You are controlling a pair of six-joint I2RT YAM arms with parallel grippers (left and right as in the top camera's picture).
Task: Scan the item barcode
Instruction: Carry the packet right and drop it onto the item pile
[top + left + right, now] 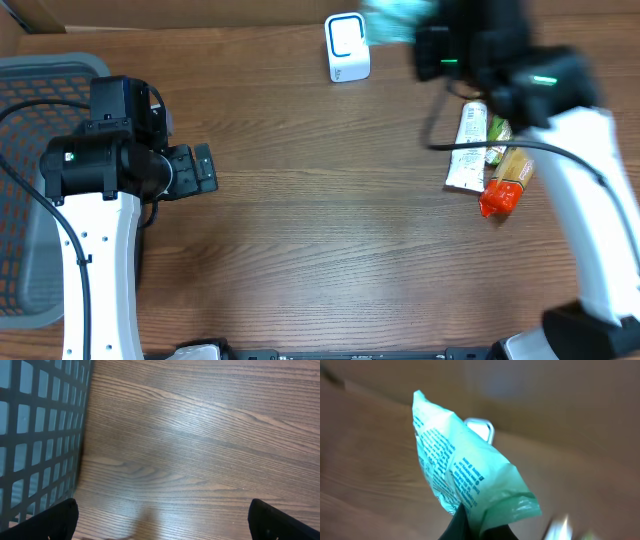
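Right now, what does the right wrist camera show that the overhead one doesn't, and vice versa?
Only right wrist: the blue print on the green packet, and the right gripper pinching its bottom end. Only overhead: the open left gripper, the basket and the snacks. Both: the packet, blurred overhead, the white scanner and the table.

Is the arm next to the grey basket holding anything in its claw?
No, the left gripper stands wide open over the wooden table, with nothing between its jaws.
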